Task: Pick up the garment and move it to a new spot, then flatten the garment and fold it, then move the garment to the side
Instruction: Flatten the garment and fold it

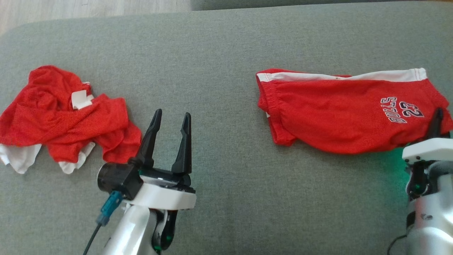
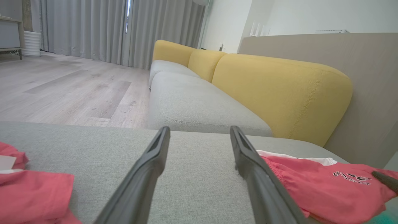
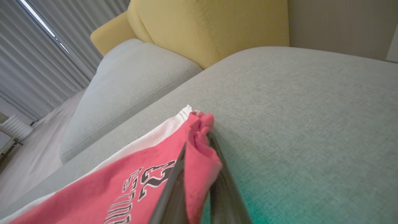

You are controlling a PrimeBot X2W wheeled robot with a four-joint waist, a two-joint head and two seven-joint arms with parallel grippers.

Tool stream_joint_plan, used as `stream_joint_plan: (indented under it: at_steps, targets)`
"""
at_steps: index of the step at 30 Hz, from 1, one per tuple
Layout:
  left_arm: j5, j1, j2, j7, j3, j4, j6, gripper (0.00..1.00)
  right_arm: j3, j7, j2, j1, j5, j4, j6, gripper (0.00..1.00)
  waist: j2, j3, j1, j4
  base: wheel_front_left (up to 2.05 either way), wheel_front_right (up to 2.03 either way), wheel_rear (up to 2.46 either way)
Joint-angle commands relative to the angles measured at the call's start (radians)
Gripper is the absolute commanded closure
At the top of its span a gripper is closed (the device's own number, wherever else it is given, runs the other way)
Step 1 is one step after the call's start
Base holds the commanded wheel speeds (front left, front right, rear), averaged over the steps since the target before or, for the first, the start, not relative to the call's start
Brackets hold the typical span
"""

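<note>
The garment (image 1: 336,113), red shorts with a white side stripe and "BULLS 23" print, lies folded flat on the right of the grey cushion (image 1: 226,46). My right gripper (image 1: 439,115) is shut on its right corner. In the right wrist view the two fingers pinch a bunched fold of the garment (image 3: 108,189) at the right gripper (image 3: 199,143) tips. My left gripper (image 1: 171,115) hovers open over bare cushion between the two cloths, holding nothing. In the left wrist view the left gripper (image 2: 199,132) has its fingers spread, with the garment (image 2: 311,183) to their right.
A second red and white garment (image 1: 63,113) lies crumpled at the cushion's left, also seen as the crumpled garment (image 2: 34,189) in the left wrist view. Yellow sofa backrests (image 2: 279,90) and another grey seat stand beyond. Wooden floor (image 1: 70,10) lies past the far edge.
</note>
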Motion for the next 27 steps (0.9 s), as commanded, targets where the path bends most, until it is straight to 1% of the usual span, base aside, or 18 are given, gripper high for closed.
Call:
stream_joint_plan:
  at_steps: [1,7,11,15,19,20,23,27]
  targets:
    - [0.008,-0.011,0.002,-0.005,0.03,-0.033,-0.004,0.0,0.034,-0.017,0.005,-0.02,0.007,-0.044,0.002,1.0,0.0,-0.001,0.0001,0.0,0.0,0.0,0.0]
    - [0.016,-0.003,0.002,-0.005,0.032,-0.027,-0.012,0.0,0.075,-0.031,0.01,-0.031,0.032,-0.057,0.002,1.0,0.0,-0.014,0.0001,0.013,0.0,0.0,0.0]
    - [0.015,0.004,0.002,-0.005,0.032,-0.025,-0.012,0.0,0.136,-0.038,0.01,-0.047,0.065,-0.08,0.002,1.0,0.0,-0.025,0.0001,0.029,0.0,0.0,0.0]
    - [0.009,0.014,0.002,-0.005,0.032,-0.024,-0.008,0.0,0.228,-0.037,0.01,-0.053,0.11,-0.111,0.002,1.0,0.0,-0.043,0.0001,0.046,0.0,0.0,0.0]
    - [0.004,0.025,0.002,-0.005,0.032,-0.023,-0.006,0.0,0.354,-0.028,0.01,-0.047,0.169,-0.152,0.002,1.0,0.0,-0.061,0.0001,0.061,0.0,0.0,0.0]
    - [0.004,0.025,0.002,-0.005,0.032,-0.023,-0.006,0.0,0.354,-0.028,0.01,-0.047,0.169,-0.152,0.002,1.0,0.0,-0.061,0.0001,0.061,0.0,0.0,0.0]
    - [0.001,0.032,0.002,-0.005,0.031,-0.022,-0.005,0.0,0.452,-0.021,0.011,-0.037,0.213,-0.18,0.002,1.0,0.0,-0.073,0.0001,0.073,0.0,0.0,0.0]
    - [-0.001,0.039,0.002,-0.005,0.028,-0.021,-0.004,0.0,0.55,-0.014,0.011,-0.024,0.243,-0.188,0.002,1.0,0.0,-0.084,0.0001,0.094,0.0,0.0,0.0]
